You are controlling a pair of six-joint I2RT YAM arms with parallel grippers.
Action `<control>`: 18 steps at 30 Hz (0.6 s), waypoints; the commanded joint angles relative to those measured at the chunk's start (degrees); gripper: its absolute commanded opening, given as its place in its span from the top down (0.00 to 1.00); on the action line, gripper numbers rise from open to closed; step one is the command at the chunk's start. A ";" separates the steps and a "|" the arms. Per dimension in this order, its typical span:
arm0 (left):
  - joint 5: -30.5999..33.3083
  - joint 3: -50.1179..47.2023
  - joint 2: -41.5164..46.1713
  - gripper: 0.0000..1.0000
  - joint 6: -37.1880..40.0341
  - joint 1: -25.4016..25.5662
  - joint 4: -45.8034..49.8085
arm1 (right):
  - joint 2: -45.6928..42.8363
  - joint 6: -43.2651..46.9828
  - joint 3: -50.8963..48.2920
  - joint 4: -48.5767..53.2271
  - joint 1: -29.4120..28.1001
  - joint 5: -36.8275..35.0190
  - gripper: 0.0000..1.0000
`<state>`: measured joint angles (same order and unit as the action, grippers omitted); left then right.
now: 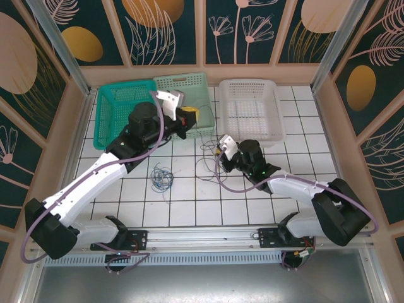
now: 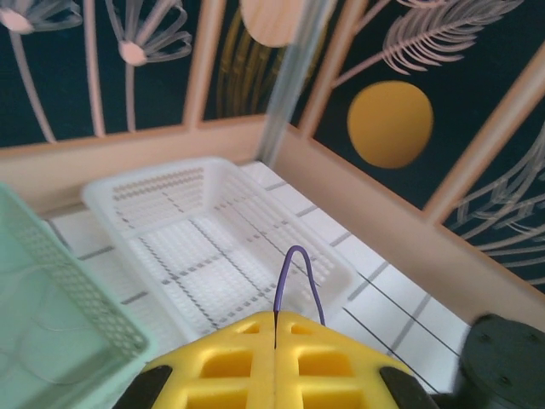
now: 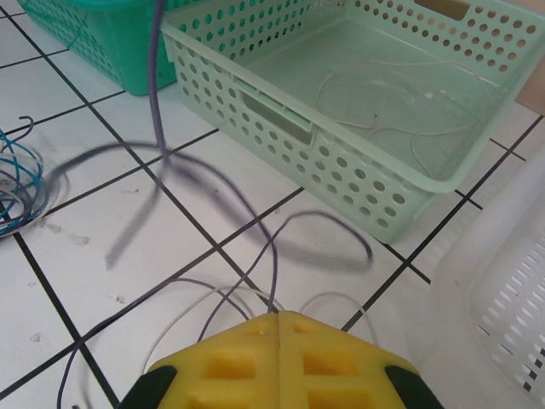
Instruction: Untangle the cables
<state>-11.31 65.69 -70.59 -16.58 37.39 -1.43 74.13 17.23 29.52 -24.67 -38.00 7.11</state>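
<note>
My left gripper (image 1: 191, 115) is raised beside the pale green basket. In its wrist view the yellow jaws (image 2: 275, 317) are shut on a thin purple cable (image 2: 296, 271) that loops out of the seam. My right gripper (image 1: 220, 150) is low over the tiles, jaws (image 3: 278, 315) shut on a purple cable (image 3: 274, 256) that runs into their seam. That cable lies in loose, blurred loops on the floor, and one strand (image 3: 157, 77) rises out of frame. A pale white cable (image 3: 192, 313) curves beside the jaws. A blue tangle (image 1: 161, 178) lies on the tiles to the left.
Three baskets stand at the back: teal (image 1: 120, 110), pale green (image 1: 196, 88) with a pale wire (image 3: 400, 94) inside, and white (image 1: 251, 110). Wooden walls close in the tiled floor on three sides.
</note>
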 commanded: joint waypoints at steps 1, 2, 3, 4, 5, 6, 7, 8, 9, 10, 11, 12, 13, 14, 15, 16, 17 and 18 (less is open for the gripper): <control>7.21 4.17 3.73 1.00 4.16 -1.08 2.93 | -3.11 -2.29 -2.21 1.63 -0.37 -0.56 1.00; 7.95 4.92 3.87 1.00 4.59 -1.41 3.51 | -3.63 -2.76 -2.60 1.88 -0.41 -0.86 1.00; 8.29 5.58 4.03 1.00 4.86 -1.69 3.92 | -3.95 -3.09 -2.79 2.24 -0.40 -1.16 1.00; 8.34 6.27 4.04 1.00 5.14 -1.94 4.30 | -4.15 -3.38 -2.81 2.92 -0.41 -1.52 1.00; 8.17 6.90 4.05 1.00 5.40 -2.10 4.50 | -4.08 -3.52 -2.80 3.58 -0.41 -1.82 1.00; 7.96 7.35 4.05 1.00 5.42 -2.07 4.59 | -3.95 -3.61 -2.84 3.93 -0.39 -2.14 1.00; 7.17 7.60 4.05 1.00 5.24 -2.12 4.28 | -3.90 -3.70 -2.89 4.25 -0.41 -2.34 1.00; 5.68 7.57 3.92 1.00 4.70 -2.11 3.76 | -3.95 -3.84 -3.01 4.01 -0.48 -2.72 1.00; 4.09 7.61 3.73 1.00 4.31 -2.18 3.39 | -4.03 -4.15 -3.27 3.29 -0.50 -3.38 0.95; 2.44 7.69 3.25 1.00 3.95 -2.16 3.32 | -4.40 -4.34 -3.49 2.48 -0.50 -4.11 0.85; 1.03 7.78 2.81 1.00 3.76 -2.16 3.44 | -4.78 -4.11 -3.59 1.64 -0.50 -4.55 0.74; 0.07 7.72 2.57 1.00 3.79 -2.16 3.45 | -5.03 -3.91 -3.50 1.14 -0.50 -4.72 0.65; -0.73 7.55 2.39 1.00 3.72 -2.22 3.37 | -5.13 -3.66 -2.88 0.94 -0.45 -4.82 0.57; -1.31 7.36 2.25 1.00 3.75 -2.18 3.35 | -5.11 -3.67 -2.04 1.23 -0.41 -4.98 0.49; -1.64 7.26 2.24 1.00 3.79 -2.17 3.41 | -4.92 -3.61 -1.12 1.73 -0.41 -5.09 0.44; -1.54 7.12 2.36 1.00 3.90 -2.15 3.58 | -4.76 -3.61 -0.21 2.28 -0.37 -4.90 0.42; -1.11 7.01 2.55 1.00 4.00 -2.23 3.63 | -4.82 -3.66 0.27 2.50 -0.41 -4.49 0.41; -0.60 6.83 2.88 1.00 4.33 -2.20 3.67 | -4.87 -3.74 0.60 2.34 -0.40 -3.63 0.39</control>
<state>-10.55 72.40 -68.29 -13.08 35.35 2.13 70.43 13.52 27.57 -21.98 -38.11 3.11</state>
